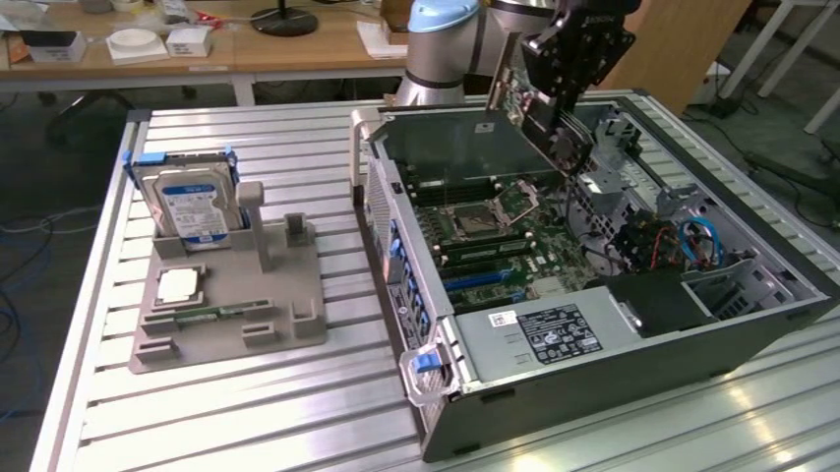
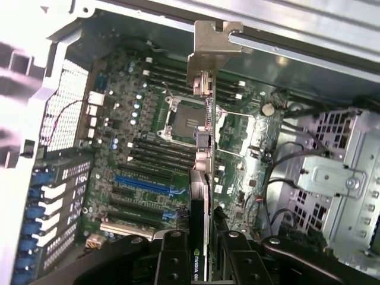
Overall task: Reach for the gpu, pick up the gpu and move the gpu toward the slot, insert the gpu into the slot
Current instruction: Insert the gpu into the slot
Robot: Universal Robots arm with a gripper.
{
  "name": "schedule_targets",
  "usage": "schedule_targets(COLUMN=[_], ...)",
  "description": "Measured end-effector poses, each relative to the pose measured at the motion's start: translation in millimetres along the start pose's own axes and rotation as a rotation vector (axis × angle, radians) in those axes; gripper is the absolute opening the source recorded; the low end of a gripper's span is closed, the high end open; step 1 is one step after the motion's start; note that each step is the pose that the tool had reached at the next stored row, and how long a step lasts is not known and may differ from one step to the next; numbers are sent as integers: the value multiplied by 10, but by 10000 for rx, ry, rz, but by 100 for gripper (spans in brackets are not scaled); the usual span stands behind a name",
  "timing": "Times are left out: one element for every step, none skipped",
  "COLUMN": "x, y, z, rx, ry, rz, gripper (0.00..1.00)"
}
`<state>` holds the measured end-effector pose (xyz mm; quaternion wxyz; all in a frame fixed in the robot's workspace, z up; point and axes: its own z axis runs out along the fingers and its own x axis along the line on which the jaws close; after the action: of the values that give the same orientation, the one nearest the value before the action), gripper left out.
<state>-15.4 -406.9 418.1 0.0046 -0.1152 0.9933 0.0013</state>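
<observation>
Gripper (image 1: 562, 98) partly cut off by the upper frame edge in the exterior view; its fingers (image 2: 172, 255) stand clamped on the gpu (image 1: 522, 110); gpu held above the open computer case (image 1: 630, 393), apart from the motherboard (image 2: 142, 148); which slot is meant cannot be told; wrist view gives the card edge-on, metal bracket (image 2: 209, 47) farthest from the fingers; exterior view gives its broad face, and the hard drive (image 1: 191, 202) upright in a grey fixture (image 1: 282, 324), well apart
</observation>
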Motion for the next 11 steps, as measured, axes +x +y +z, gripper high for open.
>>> schedule_targets(x=[0, 0, 0, 0, 0, 0, 0, 0, 0, 0, 0], y=[0, 0, 0, 0, 0, 0, 0, 0, 0, 0, 0], z=[1, 2, 2, 2, 3, 3, 4, 5, 6, 6, 7], rx=[-2, -4, -5, -6, -8, -9, -11, -13, -14, -15, -17], ry=[0, 0, 1, 1, 1, 2, 2, 2, 2, 2, 3], rz=[-180, -366, -524, -683, -825, -971, -1124, -1267, -1421, -1585, -1737], gripper=[26, 26, 26, 26, 26, 26, 26, 26, 26, 26, 26])
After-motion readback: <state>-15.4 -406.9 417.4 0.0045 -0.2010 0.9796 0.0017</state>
